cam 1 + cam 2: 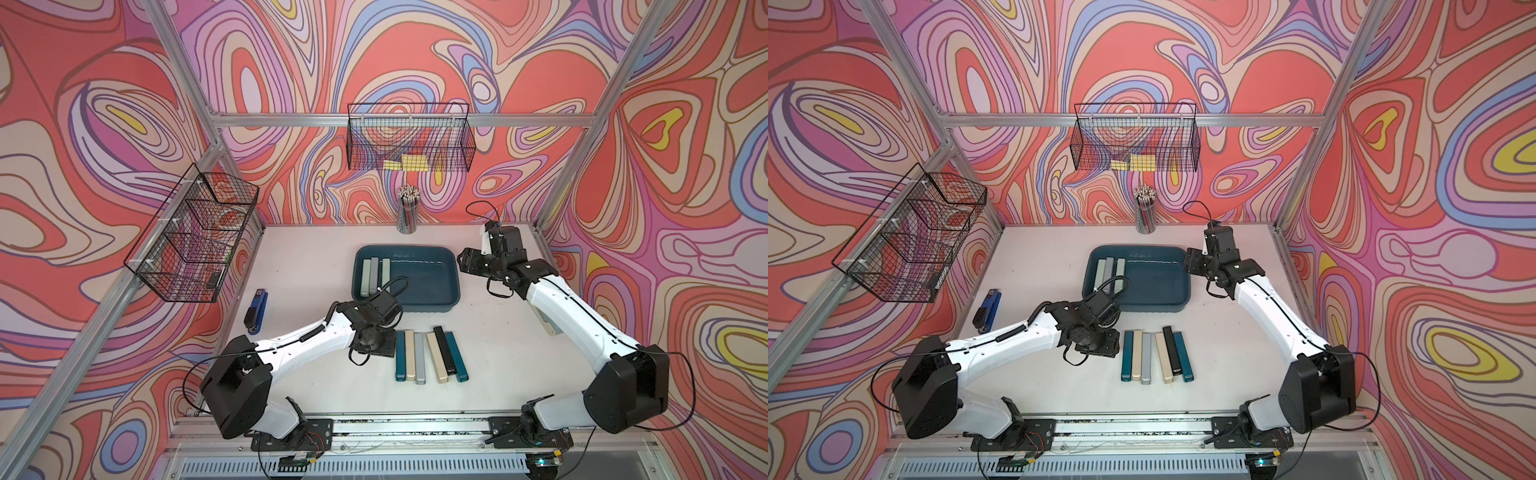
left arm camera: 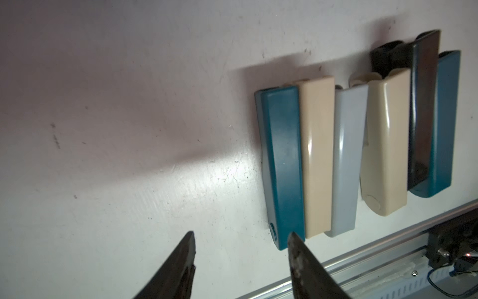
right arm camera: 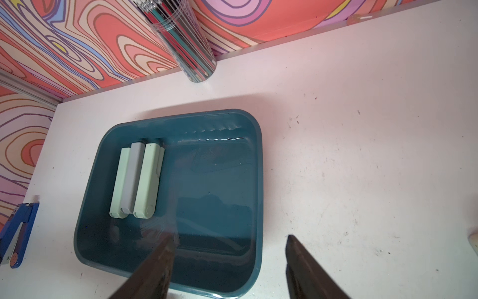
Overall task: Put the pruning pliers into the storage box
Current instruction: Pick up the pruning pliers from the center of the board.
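The dark teal storage box point(image 1: 428, 306), shallow with rounded corners and a raised rim, sat on the white table point(image 1: 311, 270) toward the back. Three pliers point(image 1: 374, 274), pale green, grey and pale green, lay flat inside along its left side, touching side by side. Six more pliers point(image 1: 420, 357) lay in a row on the table just in front of the box: teal, beige and grey together, then beige, black and teal slightly slanted, the black one set farther back
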Action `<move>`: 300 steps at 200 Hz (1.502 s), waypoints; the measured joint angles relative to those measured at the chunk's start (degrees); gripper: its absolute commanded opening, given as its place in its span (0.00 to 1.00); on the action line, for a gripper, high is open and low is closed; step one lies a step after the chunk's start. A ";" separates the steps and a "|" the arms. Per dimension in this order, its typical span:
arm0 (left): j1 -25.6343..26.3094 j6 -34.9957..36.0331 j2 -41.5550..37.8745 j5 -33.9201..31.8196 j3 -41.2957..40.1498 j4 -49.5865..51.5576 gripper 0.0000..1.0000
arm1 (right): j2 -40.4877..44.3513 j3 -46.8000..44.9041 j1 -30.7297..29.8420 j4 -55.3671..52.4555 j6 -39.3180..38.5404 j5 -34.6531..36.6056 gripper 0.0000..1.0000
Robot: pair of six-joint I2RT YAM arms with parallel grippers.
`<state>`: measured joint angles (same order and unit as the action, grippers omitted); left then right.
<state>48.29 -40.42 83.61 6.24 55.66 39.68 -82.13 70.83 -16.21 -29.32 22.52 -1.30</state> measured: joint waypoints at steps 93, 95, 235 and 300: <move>5.05 -5.29 2.58 2.56 -1.77 -5.73 0.58 | -1.14 -0.24 0.00 1.55 1.14 -0.70 0.69; 5.07 -5.31 2.75 2.56 -1.77 -5.73 0.58 | -1.16 -0.24 0.00 1.55 1.14 -0.70 0.69; 5.07 -6.36 7.96 2.51 -1.38 -6.25 0.58 | -1.11 -2.60 0.00 1.81 1.14 -0.55 0.69; 5.07 -6.58 11.56 -0.52 2.25 -4.33 0.56 | -0.55 -2.97 0.00 1.88 1.11 -0.39 0.69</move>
<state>53.36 -47.00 95.18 5.72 57.91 35.35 -82.67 67.85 -16.21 -27.44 23.64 -1.69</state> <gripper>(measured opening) 0.566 0.690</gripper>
